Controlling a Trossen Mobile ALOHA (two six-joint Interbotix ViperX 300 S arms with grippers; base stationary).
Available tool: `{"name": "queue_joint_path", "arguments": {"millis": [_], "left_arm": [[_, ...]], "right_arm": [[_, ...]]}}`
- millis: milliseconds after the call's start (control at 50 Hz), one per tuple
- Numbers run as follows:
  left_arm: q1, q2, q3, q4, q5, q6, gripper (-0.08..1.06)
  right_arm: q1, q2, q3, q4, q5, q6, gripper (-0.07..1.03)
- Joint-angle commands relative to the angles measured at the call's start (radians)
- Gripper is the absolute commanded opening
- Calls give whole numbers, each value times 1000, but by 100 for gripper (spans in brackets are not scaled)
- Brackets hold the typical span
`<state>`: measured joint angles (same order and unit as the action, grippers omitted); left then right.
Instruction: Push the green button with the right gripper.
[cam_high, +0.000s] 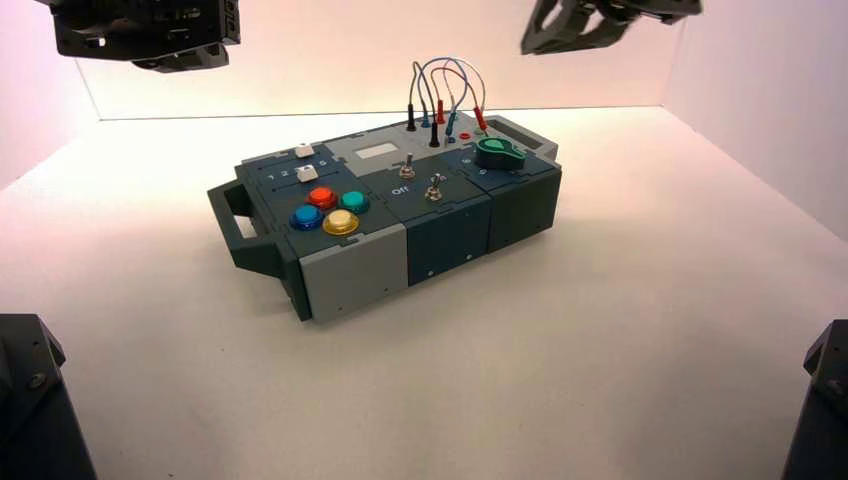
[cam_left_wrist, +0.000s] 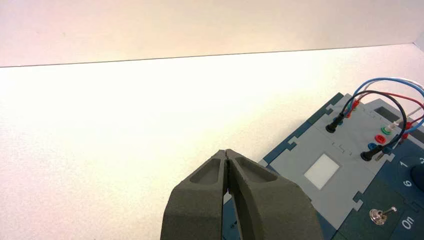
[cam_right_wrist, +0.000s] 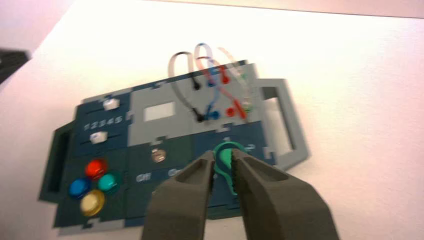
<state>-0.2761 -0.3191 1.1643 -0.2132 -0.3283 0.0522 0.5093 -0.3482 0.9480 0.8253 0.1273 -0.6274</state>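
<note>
The scene is brightly and softly lit, and the pale tabletop (cam_high: 600, 340) washes out to near white behind the box (cam_high: 450, 200) in the high view and across much of the left wrist view, while the back wall (cam_high: 350, 50) stays gently toned. Shading around the box is faint and soft-edged, with a dim patch on the tabletop toward the near right – the light's source cannot be told. The right wrist view is blurred, its wires (cam_right_wrist: 175, 82) and lettering smeared – the left wrist view looks crisper.
</note>
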Motion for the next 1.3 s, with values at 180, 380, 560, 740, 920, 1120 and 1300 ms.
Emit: {"name": "queue_joint_path", "arguments": {"millis": [180, 380, 560, 740, 920, 1120, 1300], "left_arm": [[2, -3, -25, 0, -5, 0, -3], [2, -3, -25, 0, -5, 2, -3], [2, -3, -25, 2, -5, 3, -3], [2, -3, -25, 0, -5, 3, -3], [2, -3, -26, 0, -3, 5, -3], [2, -3, -26, 0, -5, 5, -3], [2, -3, -26, 0, -5, 6, -3]], "right_arm": [[95, 41, -71, -8, 35, -5, 3], [107, 84, -97, -12, 74, -6, -2], [132, 115, -124, -28, 117, -11, -2], [176, 163, -167, -51, 170, -12, -2], [201, 218, -204, -55, 221, -18, -2], [258, 276, -247, -67, 236, -28, -2], [262, 290, -255, -67, 249, -29, -2]]}}
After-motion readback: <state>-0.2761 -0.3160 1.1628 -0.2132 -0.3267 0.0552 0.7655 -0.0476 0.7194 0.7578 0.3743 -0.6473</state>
